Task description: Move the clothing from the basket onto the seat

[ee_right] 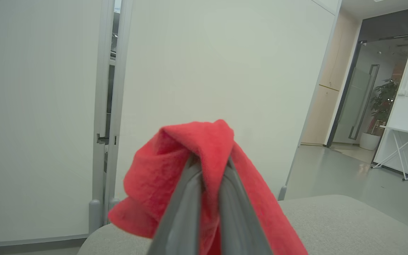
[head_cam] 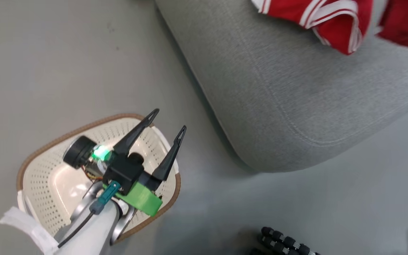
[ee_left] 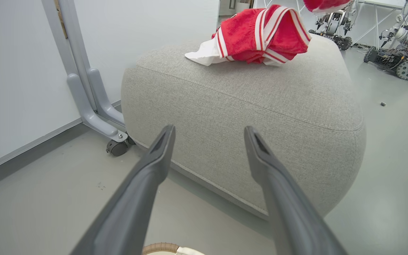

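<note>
The left gripper (head_cam: 169, 120) is hovering over the cream-white perforated plastic basket with a brown rim (head_cam: 44, 177), its long dark fingers standing wide apart and holding nothing. The right gripper (ee_right: 210, 162) is pinching a red fleecy garment (ee_right: 154, 184) tightly above the large grey woven-fabric seat (head_cam: 278, 106) — where another red garment with white stripes (ee_left: 260, 39) is lying crumpled.

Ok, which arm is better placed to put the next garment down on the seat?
Right. The right pincer is shut on the red garment over the seat, near the piece already lying there. The left pincer hangs open over the basket, which looks empty.
</note>
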### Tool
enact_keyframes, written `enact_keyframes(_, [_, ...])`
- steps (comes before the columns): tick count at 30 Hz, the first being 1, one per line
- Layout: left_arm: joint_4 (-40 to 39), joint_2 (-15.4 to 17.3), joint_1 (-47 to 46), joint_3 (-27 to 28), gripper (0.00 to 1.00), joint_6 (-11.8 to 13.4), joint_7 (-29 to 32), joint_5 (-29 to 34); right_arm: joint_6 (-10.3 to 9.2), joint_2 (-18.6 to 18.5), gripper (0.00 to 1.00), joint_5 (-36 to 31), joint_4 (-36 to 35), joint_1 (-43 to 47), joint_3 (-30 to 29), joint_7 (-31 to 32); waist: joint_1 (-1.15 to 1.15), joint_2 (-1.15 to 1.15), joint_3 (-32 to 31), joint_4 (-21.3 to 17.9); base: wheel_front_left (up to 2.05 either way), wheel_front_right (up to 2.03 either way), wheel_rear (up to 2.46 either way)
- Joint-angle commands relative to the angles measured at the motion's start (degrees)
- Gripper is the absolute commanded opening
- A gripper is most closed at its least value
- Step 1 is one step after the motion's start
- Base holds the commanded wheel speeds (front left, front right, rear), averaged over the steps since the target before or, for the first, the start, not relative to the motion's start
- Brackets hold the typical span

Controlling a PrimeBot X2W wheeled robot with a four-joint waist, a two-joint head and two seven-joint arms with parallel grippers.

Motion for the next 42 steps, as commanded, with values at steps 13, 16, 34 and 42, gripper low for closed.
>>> enact_keyframes(13, [-0.17, 0.67, -6.28, -2.11, 1.0, -0.15, -0.01, -0.27, -0.01, 0.97, 0.0, 7.3, 20.24, -12.54, -1.87, -0.18, -0.01, 0.0, 14.86, 14.05, 0.0, 0.0, 0.0])
enact_keyframes(16, [0.27, 0.22, -6.4, -3.14, 1.0, -0.16, -0.01, -0.55, -0.01, 1.6, 1.0, 5.86, 22.29, -12.0, -2.54, -0.18, -0.01, 0.0, 14.08, 14.96, 0.0, 0.0, 0.0])
enact_keyframes(34, [3.5, -6.77, 3.58, 0.87, 1.0, 0.02, -0.01, -4.67, -0.01, 11.93, 1.0, -4.37, 17.87, 8.03, -5.38, -0.17, -0.01, 0.0, -7.82, 14.35, 0.0, 0.0, 0.0])
enact_keyframes(42, [5.79, -11.55, 9.93, 7.73, 1.0, 2.13, -0.01, -4.84, -0.01, 12.67, 1.0, -5.38, 16.12, 21.45, -0.56, -0.17, -0.01, 0.0, -17.78, 18.28, 0.0, 0.0, 0.0])
